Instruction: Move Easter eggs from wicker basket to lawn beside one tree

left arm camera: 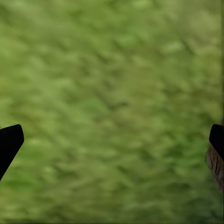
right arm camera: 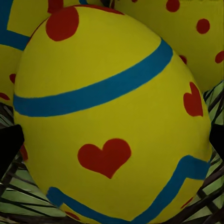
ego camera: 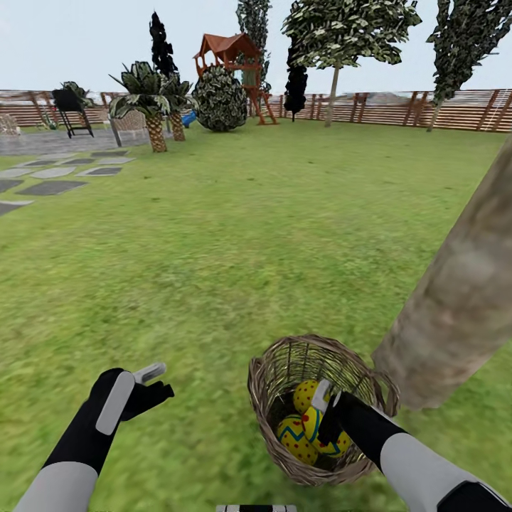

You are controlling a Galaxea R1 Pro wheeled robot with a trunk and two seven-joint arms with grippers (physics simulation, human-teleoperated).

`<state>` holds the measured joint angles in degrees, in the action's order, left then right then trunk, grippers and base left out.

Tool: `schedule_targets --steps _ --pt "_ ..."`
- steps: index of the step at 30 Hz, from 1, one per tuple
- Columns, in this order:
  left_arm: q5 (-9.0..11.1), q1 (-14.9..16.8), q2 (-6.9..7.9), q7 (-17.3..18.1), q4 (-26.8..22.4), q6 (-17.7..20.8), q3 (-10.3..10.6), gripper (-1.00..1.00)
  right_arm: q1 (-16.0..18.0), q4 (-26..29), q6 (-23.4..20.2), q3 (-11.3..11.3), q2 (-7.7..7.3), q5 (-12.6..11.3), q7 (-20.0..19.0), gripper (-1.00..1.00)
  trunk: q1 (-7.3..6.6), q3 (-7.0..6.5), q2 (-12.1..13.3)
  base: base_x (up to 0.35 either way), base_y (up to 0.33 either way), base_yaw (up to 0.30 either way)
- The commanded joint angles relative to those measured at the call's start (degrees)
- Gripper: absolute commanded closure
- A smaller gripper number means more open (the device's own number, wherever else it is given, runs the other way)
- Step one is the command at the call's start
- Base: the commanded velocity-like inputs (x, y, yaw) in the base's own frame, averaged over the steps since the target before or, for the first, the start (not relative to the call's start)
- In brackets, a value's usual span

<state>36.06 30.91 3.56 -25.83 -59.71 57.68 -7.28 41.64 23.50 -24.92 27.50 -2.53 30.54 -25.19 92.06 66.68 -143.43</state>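
Note:
The wicker basket (ego camera: 267, 398) stands on the lawn (ego camera: 213, 256) close in front of me, just left of the thick pale tree (ego camera: 462, 299) trunk. Three yellow Easter eggs (ego camera: 304, 392) with red dots and blue bands lie inside it. My right gripper (ego camera: 326, 411) reaches down into the basket, open, its fingers on either side of one egg (right arm camera: 112, 107) without closing on it. In the right wrist view two more eggs show behind that one. Left of the basket my left gripper (ego camera: 151, 382) hangs open above bare grass (left arm camera: 112, 102), and the basket's edge (left arm camera: 215, 168) shows beside one fingertip.
Grey paving slabs (ego camera: 50, 186) lie at the far left. Short palms (ego camera: 153, 107), a round bush (ego camera: 220, 99), a red-roofed play tower (ego camera: 231, 57) and thin-trunked trees (ego camera: 334, 78) stand along the brown slatted fence (ego camera: 427, 107). Open grass stretches ahead and left.

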Motion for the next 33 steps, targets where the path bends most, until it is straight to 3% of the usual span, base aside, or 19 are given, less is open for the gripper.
schedule_targets --steps 1,10,11,28,33 --pt "0.8 0.0 0.02 -0.5 -0.1 0.2 0.0 -1.0 -0.1 -0.2 -0.6 0.1 -0.02 -0.8 -0.7 -1.0 0.0 0.07 0.0 0.0 0.0 0.0" --pt "0.9 0.0 0.05 -0.5 -0.1 0.2 0.0 -1.0 -0.1 -0.4 -0.6 0.7 -0.01 -0.5 -0.7 -1.0 0.02 0.29 0.0 0.0 0.0 0.0" --pt "0.9 0.0 0.05 -0.5 -0.1 0.2 0.0 -1.0 -0.1 -0.4 -0.6 0.7 -0.01 -0.5 -0.7 1.0 0.02 0.29 0.0 0.0 0.0 0.0" --pt "0.9 0.0 0.04 -0.5 -0.2 0.2 -0.1 -1.0 -0.1 -0.4 -0.6 0.8 0.07 -0.4 -0.7 1.0 0.02 0.29 0.0 0.0 0.0 0.0" --pt "2.0 0.0 0.05 -0.6 -0.2 0.3 0.0 -1.0 -0.1 -0.4 -0.6 0.8 0.07 -0.4 -0.7 1.0 0.02 0.29 0.0 0.0 0.0 0.0"
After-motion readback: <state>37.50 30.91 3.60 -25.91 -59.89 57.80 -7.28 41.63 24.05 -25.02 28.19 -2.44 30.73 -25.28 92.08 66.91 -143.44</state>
